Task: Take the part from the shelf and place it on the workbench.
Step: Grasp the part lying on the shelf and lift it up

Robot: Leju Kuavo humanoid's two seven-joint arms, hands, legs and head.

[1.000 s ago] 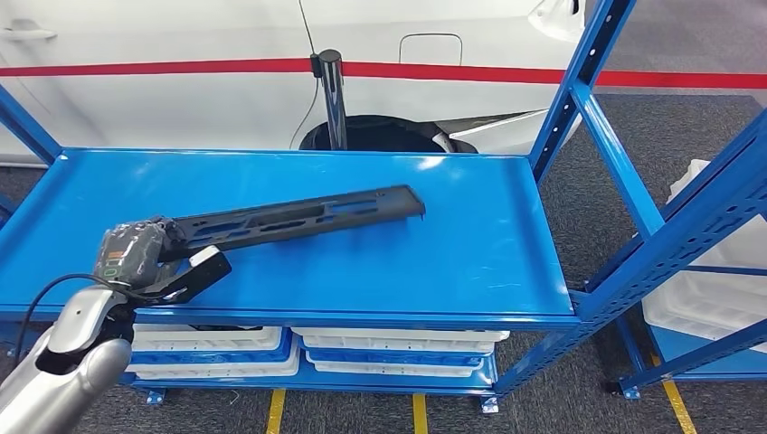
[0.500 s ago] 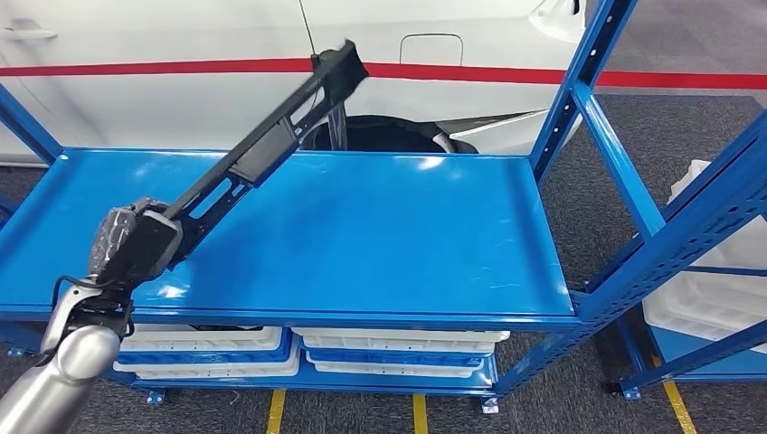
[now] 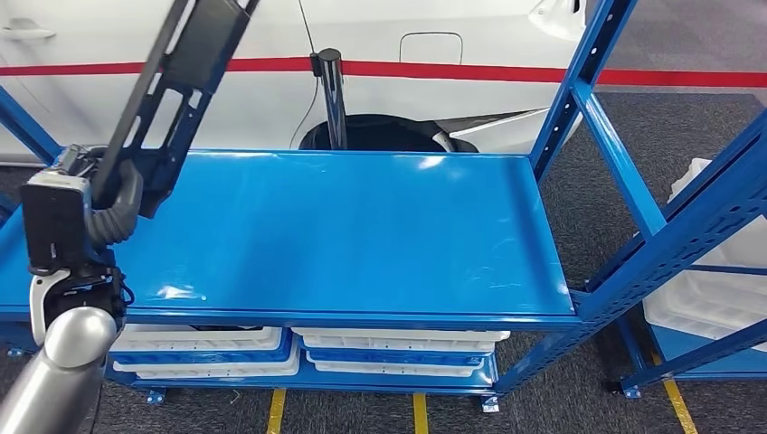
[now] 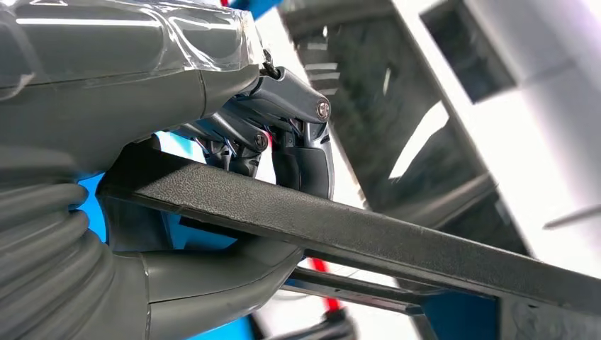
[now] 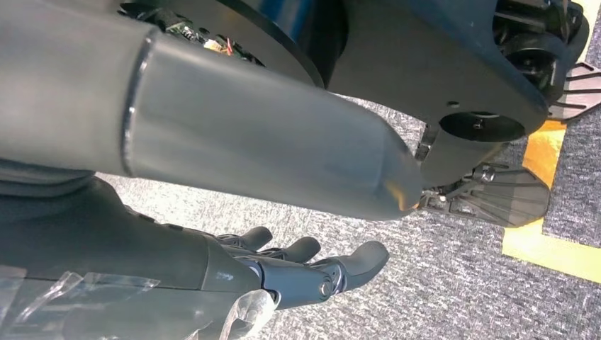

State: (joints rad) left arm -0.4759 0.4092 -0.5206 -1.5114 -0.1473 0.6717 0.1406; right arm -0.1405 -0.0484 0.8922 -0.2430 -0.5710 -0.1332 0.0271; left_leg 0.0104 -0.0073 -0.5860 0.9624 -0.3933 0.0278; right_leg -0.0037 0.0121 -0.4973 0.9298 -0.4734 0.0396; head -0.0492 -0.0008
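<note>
The part [image 3: 181, 72] is a long black slotted bar. My left hand [image 3: 95, 203] grips its near end at the left edge of the blue shelf [image 3: 362, 235]. The bar stands steeply up from the hand and runs out of the top of the head view, clear of the shelf surface. In the left wrist view the hand [image 4: 212, 177] wraps around the bar [image 4: 397, 244], thumb on one side and dark fingers on the other. My right hand [image 5: 283, 273] hangs over grey carpet with its fingers apart and nothing in it.
A white car behind a red barrier belt stands behind the shelf, with a black post [image 3: 333, 95] at its far edge. Blue uprights [image 3: 633, 181] rise on the right. White trays [image 3: 398, 348] lie on the level below. Yellow floor lines [image 3: 420, 411] run under the shelf.
My left hand has lifted the bar off the shelf and swung it from nearly flat to steeply upright. The hand has moved left and back.
</note>
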